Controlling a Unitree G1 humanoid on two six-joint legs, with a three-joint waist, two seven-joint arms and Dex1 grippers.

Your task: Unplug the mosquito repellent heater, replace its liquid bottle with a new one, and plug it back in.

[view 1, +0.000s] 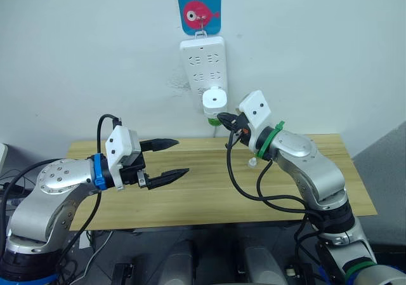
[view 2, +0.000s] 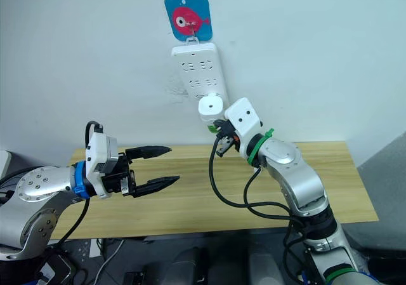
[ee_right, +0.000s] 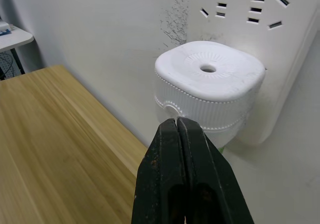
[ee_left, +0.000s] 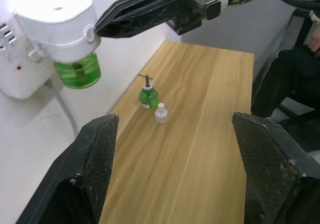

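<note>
Fish sticker (view 1: 199, 10) above power strip (view 1: 203, 61); wooden table (view 1: 209, 190) below.

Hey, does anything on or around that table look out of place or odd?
A small green bottle stands uncapped on the table, wick exposed, its white cap loose beside it. Dark scuffs mark the wall beside the power strip. Nothing looks spilled.

- The mosquito repellent heater (view 1: 215, 99) sits plugged into the power strip (view 1: 204, 63) on the wall, its green bottle (ee_left: 78, 70) hanging free below it, well above the table (view 1: 209, 190).
- The right gripper (view 1: 223, 118), jaws closed together, crowds the heater's lower side.
- A small bottle (ee_left: 146, 95) and a white cap (ee_left: 160, 112) stand near the wall.
- The left gripper (view 1: 170, 159) hovers with jaws spread over bare tabletop.
</note>
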